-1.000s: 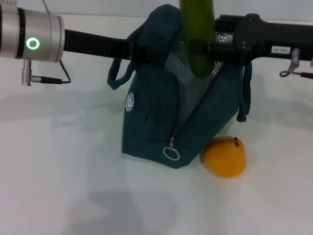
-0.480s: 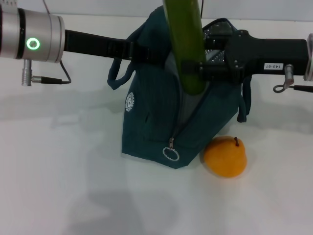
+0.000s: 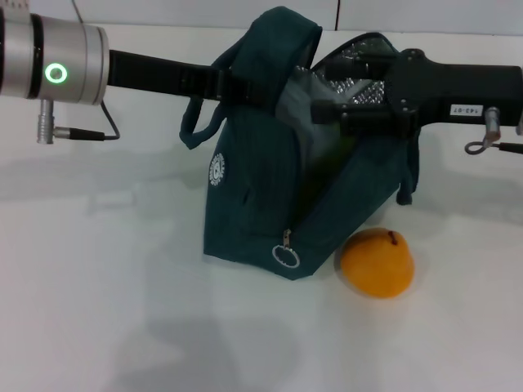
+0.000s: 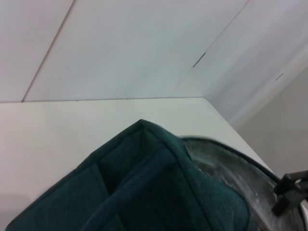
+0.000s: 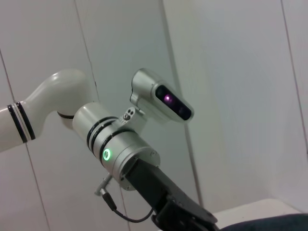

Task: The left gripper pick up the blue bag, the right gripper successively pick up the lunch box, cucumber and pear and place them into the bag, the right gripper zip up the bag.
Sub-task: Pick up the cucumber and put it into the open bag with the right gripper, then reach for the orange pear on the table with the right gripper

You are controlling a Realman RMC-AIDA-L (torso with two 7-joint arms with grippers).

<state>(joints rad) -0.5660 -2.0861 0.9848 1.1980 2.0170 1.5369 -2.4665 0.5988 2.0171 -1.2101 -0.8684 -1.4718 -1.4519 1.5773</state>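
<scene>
The left gripper (image 3: 233, 86) is clamped on the near top edge of the blue bag (image 3: 270, 204), holding that side up so the mouth gapes and its silver lining shows. The right gripper (image 3: 327, 114) sits at the opening, fingers pointing in; they are spread and grasp nothing. The cucumber is partly visible as a green blur in the opening, likely already inside with the lunch box. The pear (image 3: 377, 262) rests on the white table (image 3: 98, 310), touching the bag's right base, with open room in front and to the right for a reach.

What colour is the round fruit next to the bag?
The pear is orange-yellow, clearest in the head view.
</scene>
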